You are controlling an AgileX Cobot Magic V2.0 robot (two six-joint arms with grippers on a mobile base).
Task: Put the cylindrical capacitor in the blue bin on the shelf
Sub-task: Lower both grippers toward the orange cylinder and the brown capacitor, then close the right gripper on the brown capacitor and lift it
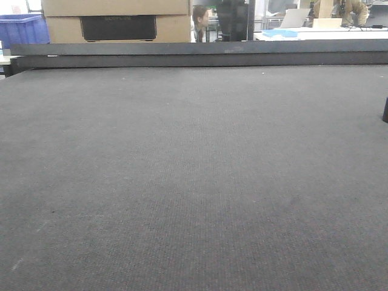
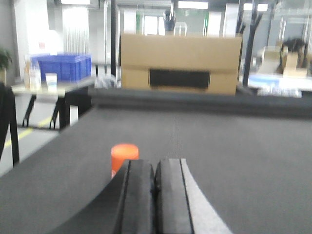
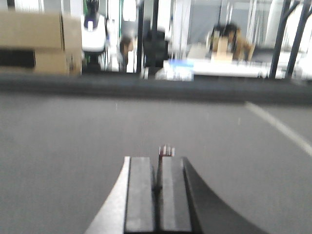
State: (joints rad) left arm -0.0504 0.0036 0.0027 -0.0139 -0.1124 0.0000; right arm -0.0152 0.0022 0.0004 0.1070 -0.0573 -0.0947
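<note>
An orange cylinder [image 2: 124,157], the cylindrical capacitor as far as I can tell, stands upright on the dark mat in the left wrist view. It is just beyond my left gripper [image 2: 155,163] and slightly to its left, partly hidden by the left finger. That gripper is shut with nothing between its pads. In the right wrist view my right gripper [image 3: 157,161] is also shut and empty. A tiny part with metal pins [image 3: 166,150] lies on the mat just past its tips. The shelf and its blue bin are out of view. Neither gripper shows clearly in the front view.
The dark textured mat [image 1: 194,182] covers the table, with a raised dark ledge [image 1: 200,54] along its far edge. Behind that stand a cardboard box [image 1: 115,21] and a blue crate [image 2: 63,67] on a side table. A dark shape [image 1: 385,109] pokes in at the right edge.
</note>
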